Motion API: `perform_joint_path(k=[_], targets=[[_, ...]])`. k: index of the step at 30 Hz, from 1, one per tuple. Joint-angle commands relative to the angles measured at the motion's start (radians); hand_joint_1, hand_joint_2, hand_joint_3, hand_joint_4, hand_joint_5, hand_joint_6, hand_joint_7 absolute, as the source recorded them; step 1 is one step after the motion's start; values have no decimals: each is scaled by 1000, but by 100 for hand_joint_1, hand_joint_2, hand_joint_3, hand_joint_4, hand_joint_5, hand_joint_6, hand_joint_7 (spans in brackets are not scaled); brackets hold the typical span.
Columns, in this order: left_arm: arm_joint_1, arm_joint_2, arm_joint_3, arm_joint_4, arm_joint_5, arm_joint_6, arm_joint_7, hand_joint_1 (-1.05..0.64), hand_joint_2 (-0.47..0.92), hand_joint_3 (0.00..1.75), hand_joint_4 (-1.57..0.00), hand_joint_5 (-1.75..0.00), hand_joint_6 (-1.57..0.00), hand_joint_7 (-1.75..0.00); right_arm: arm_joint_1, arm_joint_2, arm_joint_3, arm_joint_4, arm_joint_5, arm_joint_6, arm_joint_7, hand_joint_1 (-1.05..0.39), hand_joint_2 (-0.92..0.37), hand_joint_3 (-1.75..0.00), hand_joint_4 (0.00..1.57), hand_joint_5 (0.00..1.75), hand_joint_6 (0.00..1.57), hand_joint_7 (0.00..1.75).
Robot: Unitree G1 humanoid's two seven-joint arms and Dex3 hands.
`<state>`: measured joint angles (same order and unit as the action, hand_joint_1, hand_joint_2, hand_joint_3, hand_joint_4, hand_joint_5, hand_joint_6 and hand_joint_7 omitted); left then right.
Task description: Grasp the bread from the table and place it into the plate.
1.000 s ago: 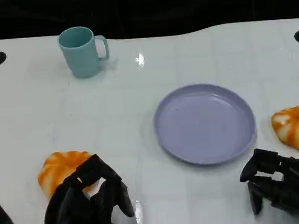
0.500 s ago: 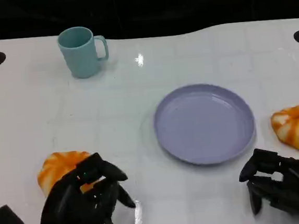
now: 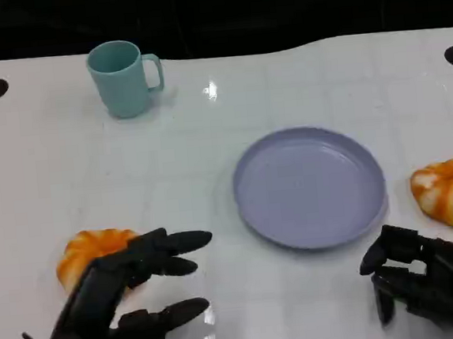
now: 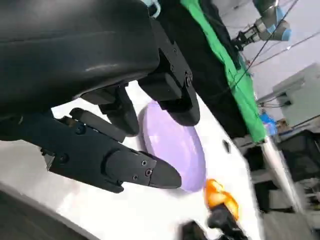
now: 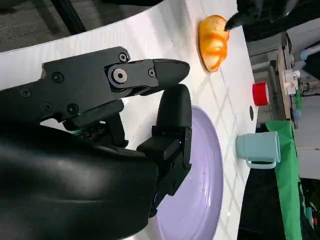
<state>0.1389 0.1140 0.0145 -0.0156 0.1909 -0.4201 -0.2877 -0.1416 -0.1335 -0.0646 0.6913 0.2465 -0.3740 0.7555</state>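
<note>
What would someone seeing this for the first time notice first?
Probably the empty lilac plate mid-table, flanked by two orange bread rolls: one at the near left, partly behind the open left hand, another at the right edge. A teal mug stands at the back left.

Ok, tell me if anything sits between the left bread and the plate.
Nothing visible does. The bread lies by the left hand, and bare table runs from it to the plate. The cup stands well off that line, at the far side.
</note>
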Motion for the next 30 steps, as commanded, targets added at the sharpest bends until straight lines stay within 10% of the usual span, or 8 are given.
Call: perform_joint_path(k=[1, 15, 30], targets=[[-3, 88, 4, -71, 186, -31, 106, -58, 92, 9, -27, -78, -51, -10, 18, -12, 0, 3, -11, 14, -13, -55, -92, -24, 66, 175, 70, 134], [12, 257, -30, -407, 658, 267, 27, -65, 92, 1, -13, -22, -34, 0, 3, -6, -6, 20, 5, 26, 6, -53, -92, -25, 67, 175, 69, 136], [-77, 308, -163, -395, 942, 435, -124, -63, 79, 0, -15, -10, -30, 0, 8, -7, -7, 9, 7, 36, 5, -53, -92, -24, 67, 175, 70, 134]])
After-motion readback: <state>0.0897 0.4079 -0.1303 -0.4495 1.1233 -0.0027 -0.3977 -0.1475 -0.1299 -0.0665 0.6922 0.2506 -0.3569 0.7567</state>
